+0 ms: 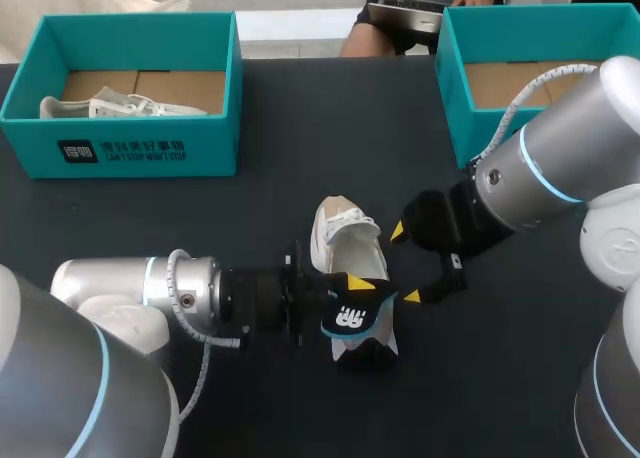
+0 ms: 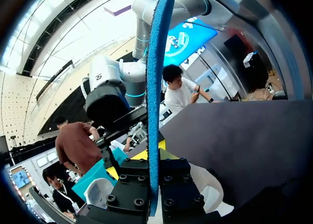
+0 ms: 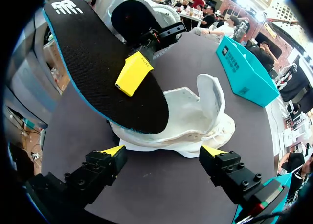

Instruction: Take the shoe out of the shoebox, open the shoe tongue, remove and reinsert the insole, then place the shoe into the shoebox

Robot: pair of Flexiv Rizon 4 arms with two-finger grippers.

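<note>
Left hand (image 1: 355, 296) closed on the insole (image 1: 360, 323). One yellow fingertip (image 3: 132, 72) was pressed flat on its black top face, the other finger behind it. In the left wrist view the insole (image 2: 155, 87) stood edge-on between the fingers, with its blue rim running straight out ahead of the hand (image 2: 154, 158).

Insole off the table (image 1: 250, 228) and tilted. The logo end was raised and close to the right hand. The plain end dipped toward the shoe's opening; contact there could not be told.

Shoe (image 1: 345, 240): white, resting on the table just under and ahead of the left hand. It also lay directly ahead of the right hand (image 1: 405, 263). In the right wrist view the shoe (image 3: 195, 119) sat just past both yellow tips, opening upward and tongue standing up.

Right hand (image 3: 163, 150) open, fingers spread wide on the right side of the shoe and gripping nothing. The tips were close to the shoe but apart from it.

First shoebox (image 1: 455, 108): teal, well behind the right hand, partly covered by the right arm.

Second shoebox (image 1: 130, 148): teal, well beyond the left hand across the table. A second shoe (image 1: 110, 106), white, lay inside.
</note>
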